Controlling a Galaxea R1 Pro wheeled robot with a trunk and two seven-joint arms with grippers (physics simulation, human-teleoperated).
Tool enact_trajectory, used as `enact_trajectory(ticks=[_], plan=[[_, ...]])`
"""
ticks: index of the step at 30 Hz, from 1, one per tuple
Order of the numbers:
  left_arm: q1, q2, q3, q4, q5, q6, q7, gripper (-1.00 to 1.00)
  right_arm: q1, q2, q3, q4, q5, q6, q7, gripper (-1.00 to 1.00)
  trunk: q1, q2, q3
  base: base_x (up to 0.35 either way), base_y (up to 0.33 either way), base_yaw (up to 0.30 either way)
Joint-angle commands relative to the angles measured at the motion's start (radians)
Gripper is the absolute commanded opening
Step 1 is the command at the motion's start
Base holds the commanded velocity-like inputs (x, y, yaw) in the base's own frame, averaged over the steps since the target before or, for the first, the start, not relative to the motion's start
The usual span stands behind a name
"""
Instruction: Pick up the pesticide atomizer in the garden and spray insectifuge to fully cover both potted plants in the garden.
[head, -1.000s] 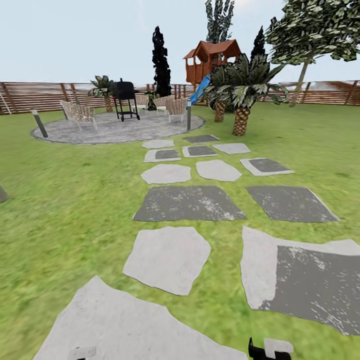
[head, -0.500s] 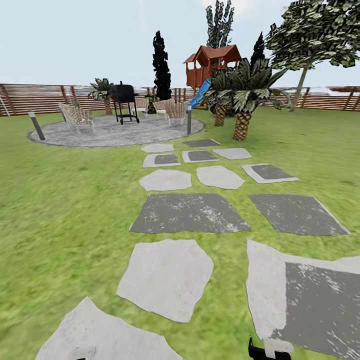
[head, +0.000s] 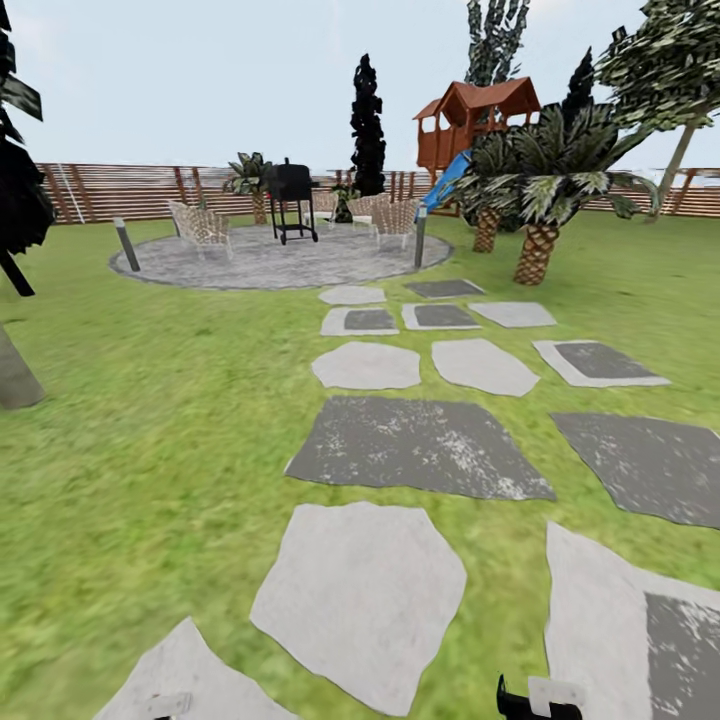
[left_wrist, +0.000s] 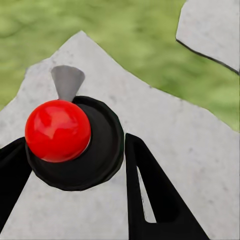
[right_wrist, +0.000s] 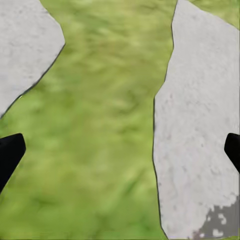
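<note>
Left pincer (left_wrist: 75, 165) pinches a black sprayer (left_wrist: 80, 150) with a red ball top (left_wrist: 57, 130); rigid, probably light. Right pincer (right_wrist: 120, 150) spread above grass (right_wrist: 100, 125).

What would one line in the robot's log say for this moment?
place: garden lawn | ahead: stepping stones, patio | left gripper: around red-topped sprayer | right gripper: open, empty | potted plants: unseen
</note>
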Motion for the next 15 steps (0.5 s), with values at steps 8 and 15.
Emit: enact_trajectory(ticks=[8,15], plan=[[-0.001,0.0,-0.008,0.001,0.011,-0.003,-0.002,-1.0,-0.001,0.0,-0.006,0.001,0.011,-0.002,-0.005,1.0,0.0,0.0,-0.001,0.339,0.0,0.264],[-0.001,0.0,-0.008,0.001,0.011,-0.003,-0.002,-1.0,-0.001,0.0,-0.006,0.001,0.011,-0.002,-0.005,1.0,0.0,0.0,-0.001,0.339,0.0,0.041]])
